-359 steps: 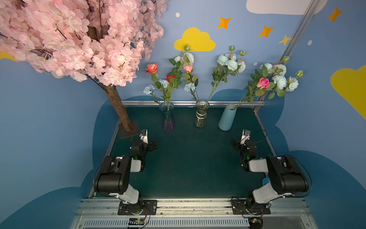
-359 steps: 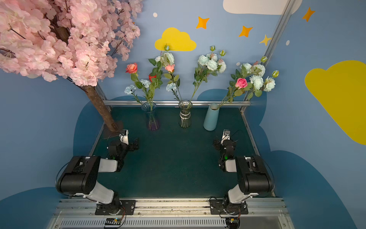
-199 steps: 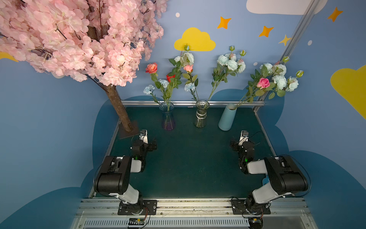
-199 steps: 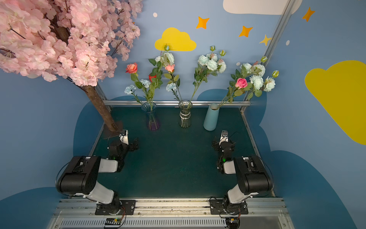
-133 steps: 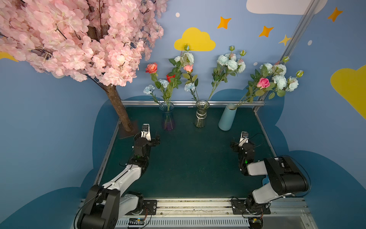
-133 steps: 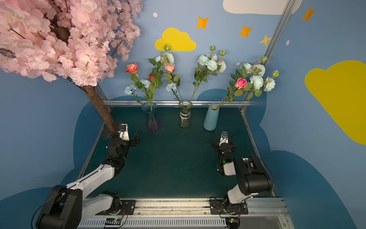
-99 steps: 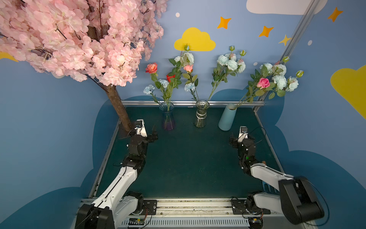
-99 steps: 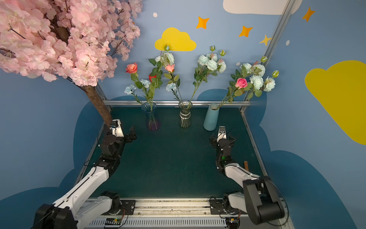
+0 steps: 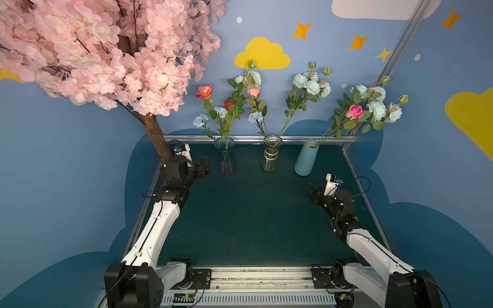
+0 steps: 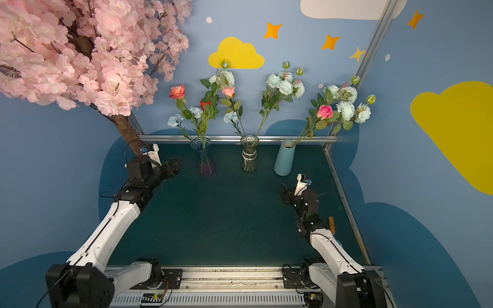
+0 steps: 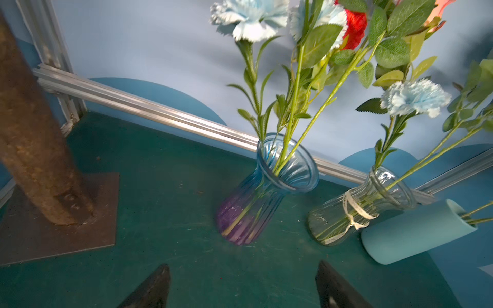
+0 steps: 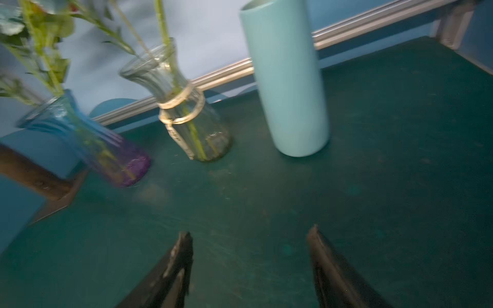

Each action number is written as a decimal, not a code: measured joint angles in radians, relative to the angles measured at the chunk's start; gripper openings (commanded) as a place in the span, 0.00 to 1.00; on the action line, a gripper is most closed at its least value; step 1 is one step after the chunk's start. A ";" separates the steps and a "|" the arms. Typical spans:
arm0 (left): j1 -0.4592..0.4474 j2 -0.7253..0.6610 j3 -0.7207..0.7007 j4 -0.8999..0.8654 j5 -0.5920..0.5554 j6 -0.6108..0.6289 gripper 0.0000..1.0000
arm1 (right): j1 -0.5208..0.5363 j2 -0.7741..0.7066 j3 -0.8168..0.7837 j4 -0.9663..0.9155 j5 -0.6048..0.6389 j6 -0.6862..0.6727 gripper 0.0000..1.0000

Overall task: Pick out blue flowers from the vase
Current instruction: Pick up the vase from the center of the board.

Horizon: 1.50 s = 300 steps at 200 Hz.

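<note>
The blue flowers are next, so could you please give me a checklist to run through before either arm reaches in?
1. Left hand open with nothing in it: ok.
2. Right hand open with nothing in it: ok.
3. Blue flowers all in vases, none pulled yet: ok.
4. Blue-purple glass vase, clear glass vase and pale blue vase standing upright along the back rail: ok.
5. Red and pink roses share vases with the blue stems, so a clean single-stem grasp: cannot tell.
6. Green mat bare between the arms for setting stems down: ok.
</note>
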 measured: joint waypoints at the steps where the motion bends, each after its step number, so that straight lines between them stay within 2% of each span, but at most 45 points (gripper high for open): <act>1: 0.000 0.008 0.012 -0.008 0.002 -0.001 0.82 | 0.003 0.002 0.003 -0.002 -0.002 -0.001 0.66; 47: -0.007 0.230 0.336 -0.225 0.027 -0.031 0.75 | 0.119 0.034 0.091 -0.034 -0.044 -0.064 0.66; 62: -0.017 0.308 0.439 -0.292 0.030 -0.045 0.71 | 0.127 0.034 0.090 -0.049 -0.042 -0.078 0.66; 120: -0.072 0.642 0.837 -0.532 0.036 -0.063 0.65 | 0.140 0.057 0.102 -0.082 -0.028 -0.105 0.66; 162: -0.095 0.822 1.064 -0.690 0.010 -0.062 0.61 | 0.146 0.073 0.116 -0.097 -0.026 -0.116 0.66; 195: -0.103 0.874 1.155 -0.773 -0.025 -0.058 0.59 | 0.151 0.079 0.120 -0.101 -0.026 -0.119 0.66; 229: -0.105 0.880 1.162 -0.815 -0.054 -0.051 0.56 | 0.154 0.084 0.121 -0.109 -0.024 -0.122 0.66; 300: -0.109 0.932 1.176 -0.815 -0.060 -0.048 0.36 | 0.159 0.096 0.132 -0.122 -0.018 -0.127 0.66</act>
